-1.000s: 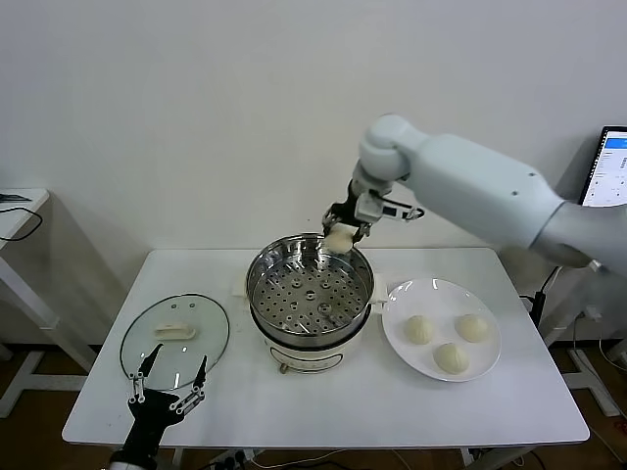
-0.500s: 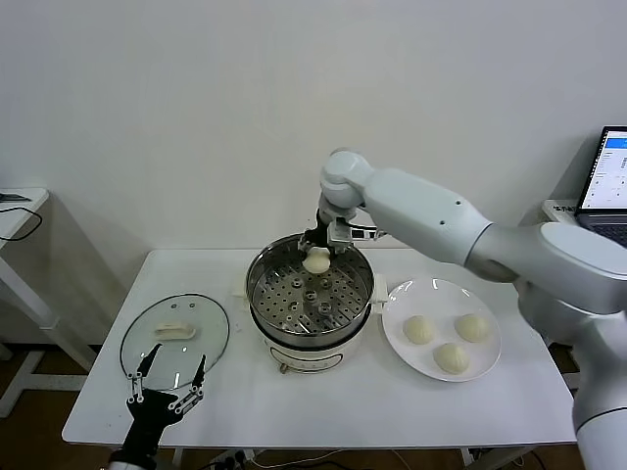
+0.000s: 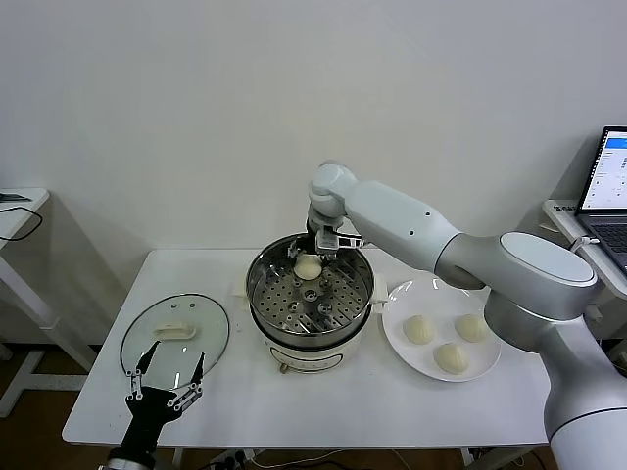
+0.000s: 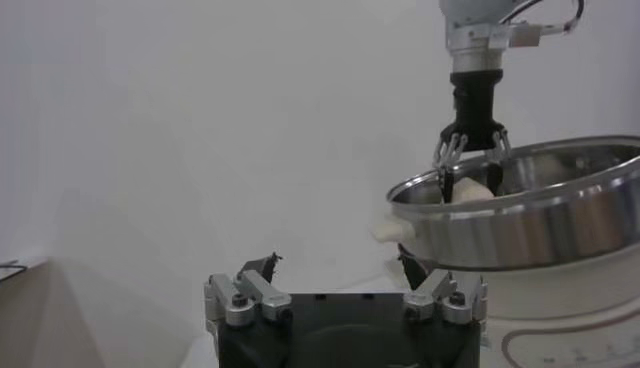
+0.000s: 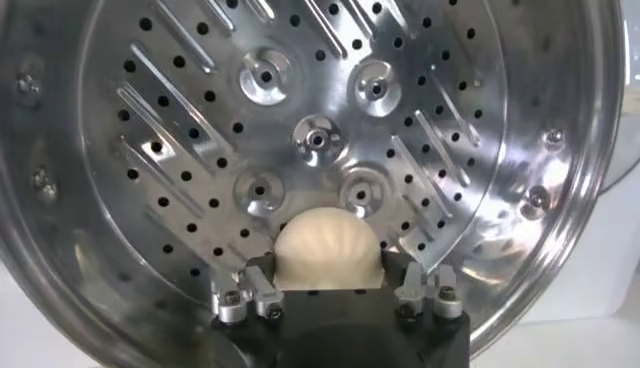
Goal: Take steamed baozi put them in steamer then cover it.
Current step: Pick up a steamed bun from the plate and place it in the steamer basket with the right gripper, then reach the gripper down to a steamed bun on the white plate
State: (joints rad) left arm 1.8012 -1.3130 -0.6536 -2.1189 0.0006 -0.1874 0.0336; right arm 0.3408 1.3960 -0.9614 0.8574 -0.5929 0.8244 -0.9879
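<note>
One steamed baozi lies on the perforated tray inside the steel steamer, near its back wall. My right gripper reaches down into the pot around this bun. In the right wrist view the bun sits between the spread fingers, with a small gap on each side, so the gripper is open. Three more baozi rest on the white plate to the right. The glass cover lies flat on the table at the left. My left gripper hovers open at the cover's near edge.
The white table's front edge runs just below the left gripper. A laptop stands off the table at the far right, and a small side table at the far left. A white wall rises behind.
My right gripper carried the baozi from above the back rim down into the steamer, then opened around it. The left arm stayed still.
</note>
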